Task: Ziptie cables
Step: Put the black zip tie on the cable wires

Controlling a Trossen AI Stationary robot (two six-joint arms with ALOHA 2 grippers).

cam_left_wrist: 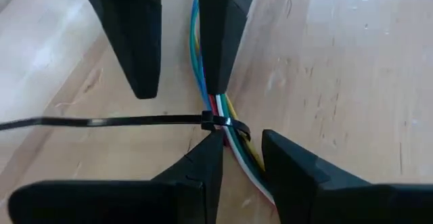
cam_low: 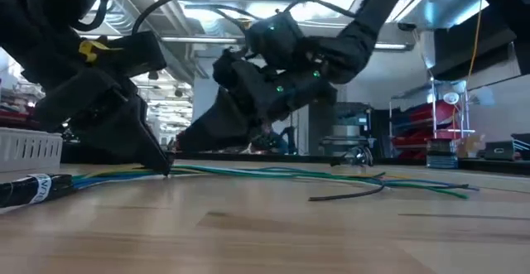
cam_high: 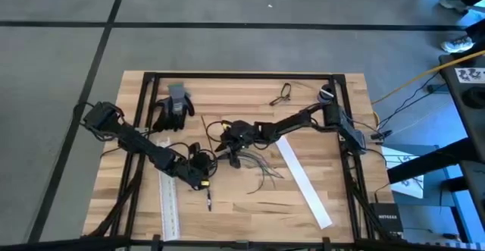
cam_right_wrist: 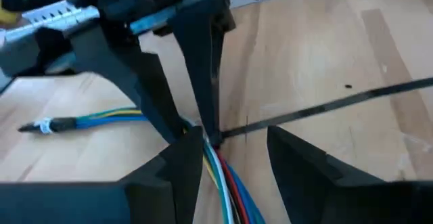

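Both hands meet over the cables mid-tabletop.
Left hand [cam_high: 203,167], fingers spread, straddles the cables [cam_left_wrist: 215,109] where a black ziptie [cam_left_wrist: 215,121] rings them; right hand [cam_high: 231,139], also spread, stands just beside it.

We record even, diffuse overhead light on the pale wooden tabletop [cam_high: 318,198]; shadows there are soft. Low view: bright ceiling strip lights [cam_low: 248,9] glare, arms silhouette dark, foreground boards blur. Wrist views: near black fingers [cam_left_wrist: 128,41] are soft-edged.
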